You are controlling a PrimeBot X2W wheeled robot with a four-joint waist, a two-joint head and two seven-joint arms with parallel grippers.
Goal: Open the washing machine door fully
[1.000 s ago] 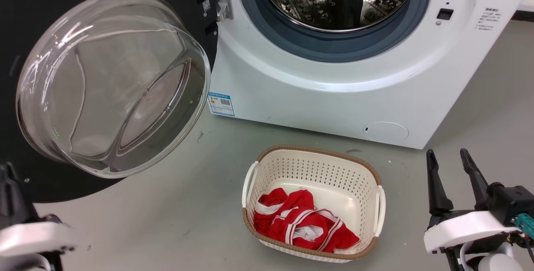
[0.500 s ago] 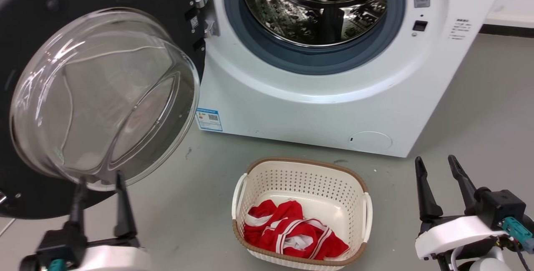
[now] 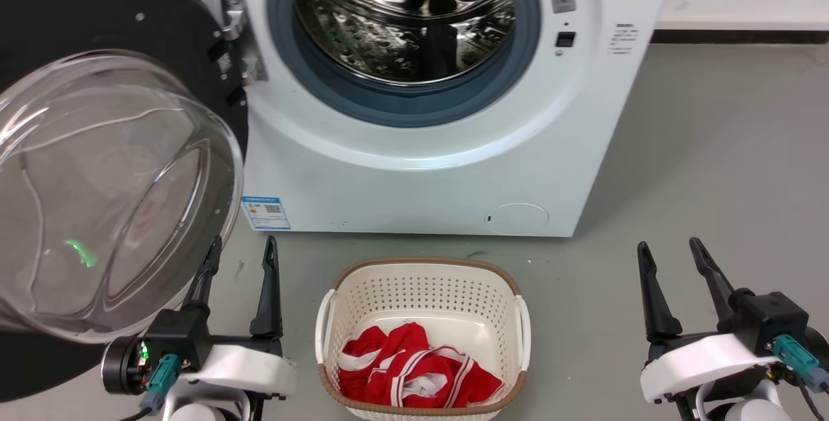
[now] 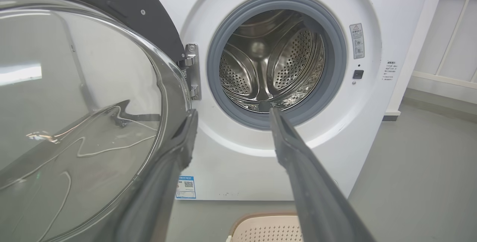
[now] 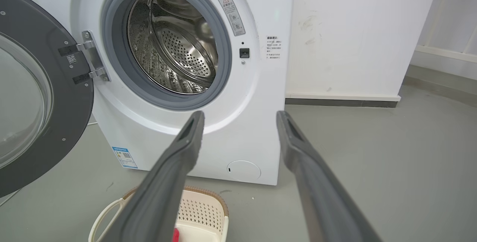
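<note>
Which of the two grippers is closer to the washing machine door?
The left gripper, right beside the washing machine door; the right gripper sits beyond the basket.

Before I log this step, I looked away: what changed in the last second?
The left gripper came in from the head view's lower-left corner to beside the glass bowl of the washing machine door, open and empty. The head camera shifted too. The door stayed open; the right gripper and basket stayed put.
</note>
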